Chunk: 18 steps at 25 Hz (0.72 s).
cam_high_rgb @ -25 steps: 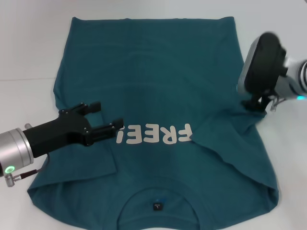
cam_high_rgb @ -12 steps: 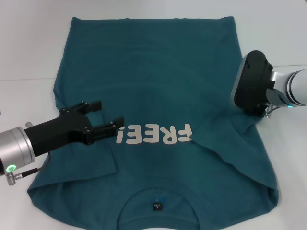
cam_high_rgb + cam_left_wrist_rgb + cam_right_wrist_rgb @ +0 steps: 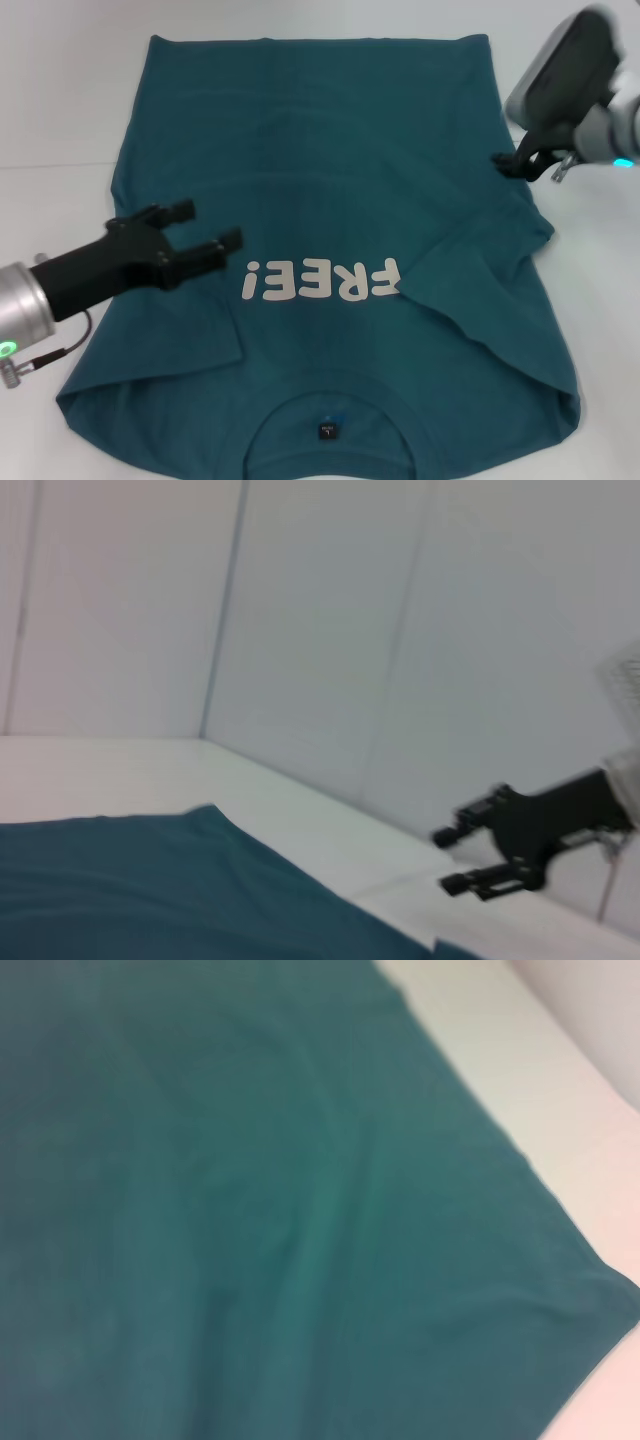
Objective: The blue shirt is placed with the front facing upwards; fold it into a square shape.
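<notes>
The blue shirt (image 3: 330,180) lies flat on the white table, front up, with white "FREE!" lettering (image 3: 322,281) and the collar with its neck label (image 3: 326,431) nearest me. Both sleeves lie folded inward over the body. My left gripper (image 3: 208,225) hovers open and empty over the shirt's left side, beside the lettering. My right gripper (image 3: 522,164) is raised at the shirt's right edge, just beyond the folded right sleeve (image 3: 490,245). The left wrist view shows the right gripper (image 3: 446,859) far off, open and empty. Teal cloth (image 3: 250,1210) fills the right wrist view.
The white table (image 3: 60,100) surrounds the shirt on all sides. A seam in the table surface (image 3: 50,165) runs off to the left. A pale wall (image 3: 320,630) stands behind the table in the left wrist view.
My right gripper has risen and pulled away from the folded right sleeve toward the far side of the table. My left gripper has drawn back slightly to the left, still open.
</notes>
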Tool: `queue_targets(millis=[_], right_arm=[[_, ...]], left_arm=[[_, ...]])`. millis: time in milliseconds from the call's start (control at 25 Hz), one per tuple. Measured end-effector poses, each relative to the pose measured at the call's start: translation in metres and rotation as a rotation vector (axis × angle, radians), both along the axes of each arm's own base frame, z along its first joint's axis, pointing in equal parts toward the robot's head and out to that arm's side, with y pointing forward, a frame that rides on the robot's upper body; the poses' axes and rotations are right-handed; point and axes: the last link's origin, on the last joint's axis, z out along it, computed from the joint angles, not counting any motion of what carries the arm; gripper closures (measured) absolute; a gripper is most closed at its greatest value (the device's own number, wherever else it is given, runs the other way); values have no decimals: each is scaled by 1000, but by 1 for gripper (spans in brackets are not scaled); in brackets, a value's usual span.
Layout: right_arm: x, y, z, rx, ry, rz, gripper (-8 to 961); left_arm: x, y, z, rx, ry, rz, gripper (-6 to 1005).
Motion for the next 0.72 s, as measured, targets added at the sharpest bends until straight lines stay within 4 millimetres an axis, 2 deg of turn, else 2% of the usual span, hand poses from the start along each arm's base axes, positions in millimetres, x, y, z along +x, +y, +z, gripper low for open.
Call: queue_targets(millis=[80, 240, 440, 600, 640, 720], right_arm=[[-6, -8, 15, 8, 122, -41, 365], [-12, -36, 48, -6, 453, -132, 347], [0, -86, 77, -95, 899, -232, 259], [15, -119, 83, -150, 1066, -283, 188], [20, -127, 83, -157, 1082, -299, 170], [29, -141, 81, -170, 1114, -318, 67]], left_arm=[[-2, -2, 8, 1, -55, 45, 93], [-9, -10, 21, -34, -130, 136, 92], [-23, -27, 38, -76, -198, 251, 93], [-39, -50, 50, -104, -212, 340, 97], [-39, -50, 50, -104, -212, 340, 98], [-47, -60, 52, -106, -185, 367, 100]])
